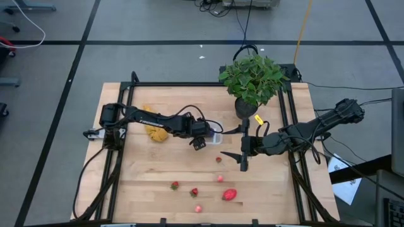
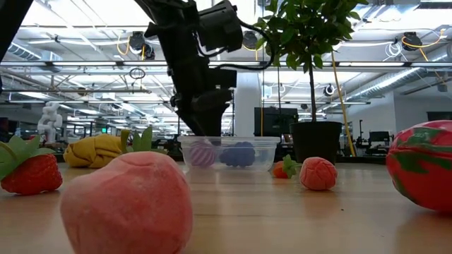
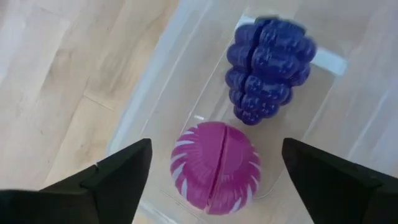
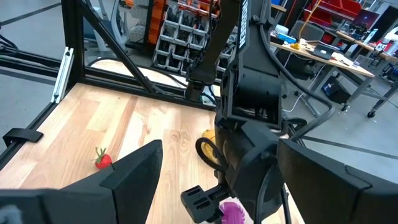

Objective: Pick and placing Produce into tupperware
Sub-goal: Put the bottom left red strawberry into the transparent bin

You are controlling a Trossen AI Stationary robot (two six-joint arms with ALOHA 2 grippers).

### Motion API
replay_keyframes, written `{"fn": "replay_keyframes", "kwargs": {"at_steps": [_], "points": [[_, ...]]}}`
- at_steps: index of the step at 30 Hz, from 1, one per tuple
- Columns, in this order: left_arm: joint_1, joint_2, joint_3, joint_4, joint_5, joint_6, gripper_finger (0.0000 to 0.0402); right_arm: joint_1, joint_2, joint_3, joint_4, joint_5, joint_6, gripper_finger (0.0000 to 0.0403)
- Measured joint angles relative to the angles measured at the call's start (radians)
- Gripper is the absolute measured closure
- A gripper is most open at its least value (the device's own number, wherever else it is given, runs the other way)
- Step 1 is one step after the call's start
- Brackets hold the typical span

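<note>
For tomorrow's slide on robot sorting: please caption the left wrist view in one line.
Open left claw above the clear plastic tupperware box, holding a pink striped round toy and a purple toy grape bunch.

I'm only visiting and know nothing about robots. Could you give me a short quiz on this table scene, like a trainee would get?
1. True or false: the purple grape bunch lies inside the clear tupperware.
2. Which end effector hangs over the tupperware? A) left end effector B) right end effector
3. Fill in: the striped pink fruit lies between the left end effector's ____ fingers.

Key
1. True; it lies beside the striped pink fruit.
2. A; the right one waits near the potted plant.
3. Open; they stand apart on either side and do not touch the fruit.
</note>
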Motion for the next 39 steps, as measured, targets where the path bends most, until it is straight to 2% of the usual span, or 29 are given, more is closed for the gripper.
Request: {"fn": "replay_keyframes", "kwargs": {"at_steps": [8,13,16,20,23,27,30,33,39], "points": [[-0.001,-0.067,0.013,-0.032,0.000,0.008,0.0021,0.000,0.000,0.000,0.000,0.000,0.000,0.0094],[-0.019,-0.199,0.018,-0.157,-0.001,0.010,0.0020,0.000,0.000,0.000,-0.002,0.000,0.011,0.0094],[-0.058,-0.296,0.012,-0.307,-0.001,-0.060,0.0020,0.000,0.000,0.000,-0.010,0.000,0.038,0.0094],[-0.179,-0.396,-0.030,-0.401,-0.007,-0.215,0.0020,0.000,0.000,0.000,-0.022,-0.008,0.049,0.0094],[-0.299,-0.440,-0.079,-0.380,-0.007,-0.329,0.0021,0.000,0.000,0.000,-0.022,-0.008,0.048,0.0094],[-0.449,-0.437,-0.126,-0.356,-0.004,-0.495,0.0021,0.000,0.000,0.000,-0.012,-0.008,0.046,0.0094],[-0.533,-0.413,-0.154,-0.259,0.033,-0.567,0.0020,0.000,0.000,0.000,-0.007,-0.008,0.046,0.0094],[-0.595,-0.386,-0.168,-0.202,0.089,-0.634,0.0020,0.000,0.000,0.000,-0.006,-0.009,0.052,0.0094],[-0.640,-0.325,-0.165,-0.030,0.094,-0.829,0.0020,0.000,0.000,0.000,0.005,-0.009,0.053,0.0094]]}}
